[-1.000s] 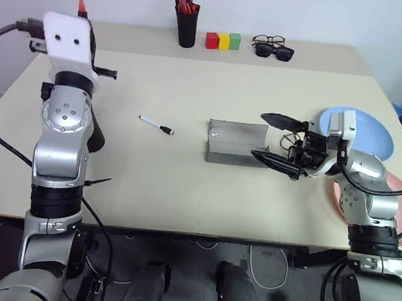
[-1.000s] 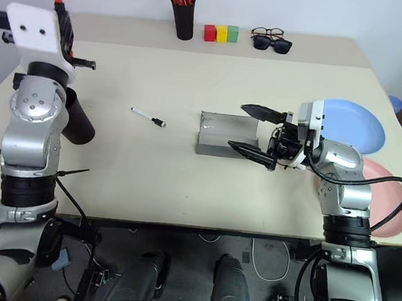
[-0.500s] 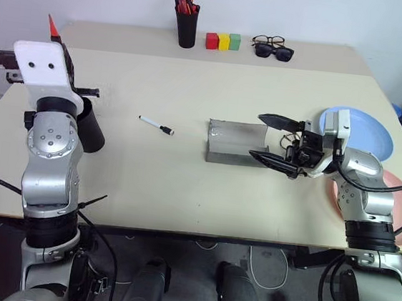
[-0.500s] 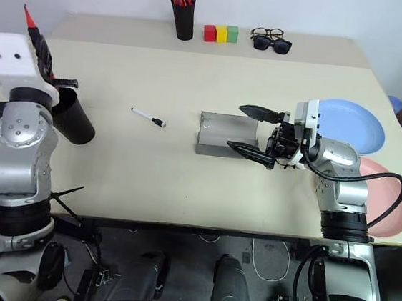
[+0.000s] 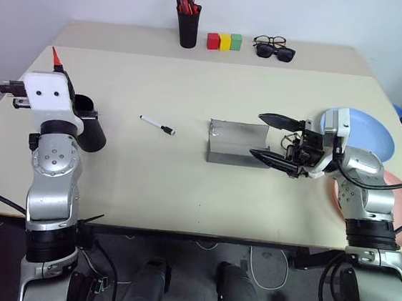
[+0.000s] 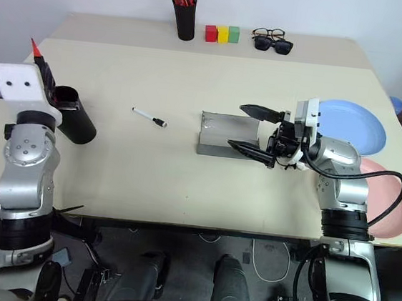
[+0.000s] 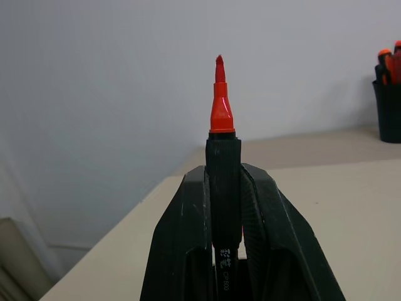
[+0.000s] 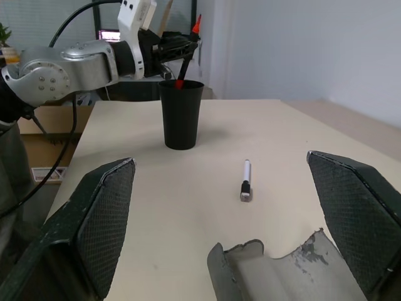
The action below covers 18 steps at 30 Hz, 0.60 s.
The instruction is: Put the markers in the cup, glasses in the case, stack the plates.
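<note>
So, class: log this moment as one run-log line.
left gripper: shut on red marker, over black cup | right gripper: open by grey case | white marker: on table

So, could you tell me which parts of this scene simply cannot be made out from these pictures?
- Red marker: its lower end, hidden in the left wrist view by the left gripper shut on it.
- Pink plate: mostly covered by the robot's right arm in the eye views.
- Wire-framed glasses: too small to tell folded from open.
- Grey case: cut off by the right wrist view's edge.
</note>
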Available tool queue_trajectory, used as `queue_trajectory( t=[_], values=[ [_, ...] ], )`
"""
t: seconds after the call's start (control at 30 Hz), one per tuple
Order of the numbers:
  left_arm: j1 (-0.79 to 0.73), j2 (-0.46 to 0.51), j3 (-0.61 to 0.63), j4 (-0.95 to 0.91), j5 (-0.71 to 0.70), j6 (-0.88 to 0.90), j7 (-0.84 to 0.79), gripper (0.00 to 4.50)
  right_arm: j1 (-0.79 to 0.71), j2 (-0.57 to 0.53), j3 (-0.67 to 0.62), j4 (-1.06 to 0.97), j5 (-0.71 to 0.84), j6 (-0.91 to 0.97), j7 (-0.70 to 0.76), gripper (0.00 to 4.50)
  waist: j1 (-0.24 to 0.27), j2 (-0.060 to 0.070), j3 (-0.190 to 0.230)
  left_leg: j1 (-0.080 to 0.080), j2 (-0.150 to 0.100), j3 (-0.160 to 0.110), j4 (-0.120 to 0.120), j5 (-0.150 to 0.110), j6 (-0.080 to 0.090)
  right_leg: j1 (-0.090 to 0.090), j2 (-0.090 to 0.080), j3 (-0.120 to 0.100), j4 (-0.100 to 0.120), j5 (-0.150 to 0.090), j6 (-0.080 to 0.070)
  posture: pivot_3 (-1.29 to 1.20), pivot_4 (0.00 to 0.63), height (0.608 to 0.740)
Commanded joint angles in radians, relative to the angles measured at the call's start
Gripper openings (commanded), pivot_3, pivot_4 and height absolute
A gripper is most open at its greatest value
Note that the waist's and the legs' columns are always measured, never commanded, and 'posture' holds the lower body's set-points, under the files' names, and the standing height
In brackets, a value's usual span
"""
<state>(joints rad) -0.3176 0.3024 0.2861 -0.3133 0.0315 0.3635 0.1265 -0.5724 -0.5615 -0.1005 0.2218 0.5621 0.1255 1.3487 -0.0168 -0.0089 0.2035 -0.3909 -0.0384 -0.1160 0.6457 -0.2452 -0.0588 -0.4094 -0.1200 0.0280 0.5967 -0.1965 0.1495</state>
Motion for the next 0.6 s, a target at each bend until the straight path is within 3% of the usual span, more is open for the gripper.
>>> queue_trajectory(
  t=[0.03, 0.07, 0.17, 0.3, 0.43, 0.6],
  values=[
    [0.015, -0.001, -0.005, -0.022, 0.012, -0.033, -0.008, 0.43, -0.023, -0.015, -0.023, -0.025, 0.008, -0.003, -0.001, 4.50, 0.000, 0.000, 0.000, 0.000, 0.000, 0.000, 0.000, 0.000, 0.000, 0.000, 0.000, 0.000, 0.000, 0.000, 0.000, 0.00, 0.150, 0.740],
    [0.023, -0.003, -0.005, -0.026, 0.012, -0.034, -0.010, 0.43, -0.022, -0.017, -0.024, -0.025, 0.009, -0.003, -0.002, 4.50, -0.001, 0.000, 0.000, 0.000, 0.000, 0.000, 0.000, 0.000, 0.000, 0.000, 0.000, 0.000, 0.000, 0.000, 0.000, 0.00, 0.150, 0.740],
    [0.048, -0.011, 0.001, -0.055, -0.003, -0.024, -0.026, 1.37, -0.023, -0.020, -0.025, -0.018, 0.008, -0.005, -0.002, 4.50, -0.002, 0.000, 0.000, 0.000, 0.000, 0.000, 0.000, 0.000, 0.000, 0.000, 0.000, 0.000, 0.000, 0.000, 0.000, 0.00, 0.150, 0.740],
    [0.050, -0.011, 0.011, -0.102, -0.057, 0.013, -0.072, 3.38, -0.025, -0.024, -0.031, -0.002, 0.006, -0.012, -0.003, 4.50, 0.001, 0.000, 0.000, 0.000, 0.000, 0.000, 0.000, 0.000, 0.000, 0.000, 0.000, 0.000, 0.000, 0.000, 0.000, 0.00, 0.150, 0.740],
    [-0.028, -0.029, 0.018, -0.162, -0.177, 0.133, -0.117, 3.38, -0.019, -0.033, -0.042, 0.005, 0.006, -0.019, -0.005, 4.50, 0.003, 0.000, 0.000, 0.000, 0.000, 0.000, 0.000, 0.000, 0.000, 0.000, 0.000, 0.000, 0.000, 0.000, 0.000, 0.00, 0.150, 0.740],
    [-0.244, -0.086, 0.017, -0.187, -0.359, 0.518, -0.101, 3.38, 0.002, -0.053, -0.070, 0.003, 0.008, -0.022, -0.013, 4.50, 0.002, 0.000, 0.000, -0.001, 0.000, 0.000, 0.001, 0.000, 0.000, 0.001, 0.000, 0.000, -0.001, 0.000, 0.000, 0.00, 0.150, 0.740]
  ],
)
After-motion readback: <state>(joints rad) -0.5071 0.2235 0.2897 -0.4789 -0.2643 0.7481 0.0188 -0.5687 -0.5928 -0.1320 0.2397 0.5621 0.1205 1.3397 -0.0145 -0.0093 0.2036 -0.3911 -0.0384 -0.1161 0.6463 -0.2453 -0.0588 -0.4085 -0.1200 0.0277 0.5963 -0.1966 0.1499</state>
